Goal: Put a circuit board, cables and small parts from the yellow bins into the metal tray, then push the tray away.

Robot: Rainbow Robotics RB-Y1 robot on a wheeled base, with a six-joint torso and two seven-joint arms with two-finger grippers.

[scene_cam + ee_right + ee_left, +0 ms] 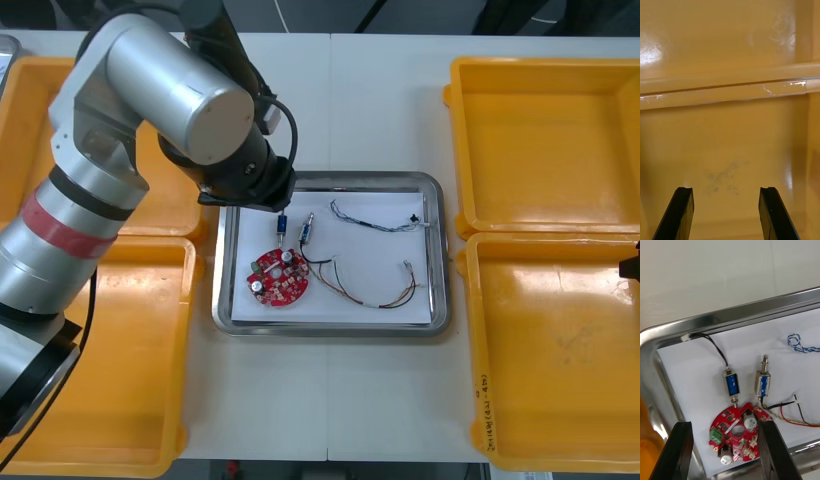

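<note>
Your left gripper hung above the far left corner of the metal tray, and its fingers stood apart with nothing held between them. In the left wrist view you could see the round red circuit board lying under them on the white inside of the tray, near its left wall. Two small metal parts with blue bodies lay side by side just beyond the board; both almost touched its edge. A thin black lead ran from the left one toward the tray's corner. The twisted blue and white cable lay in the far right part of the tray, apart from the board. The red and yellow cable curved through the near right part.

Your right gripper waited over the near right yellow bin, at the right edge of the table. Its fingers were also apart, and only the bare floor of the bin showed between them.
</note>
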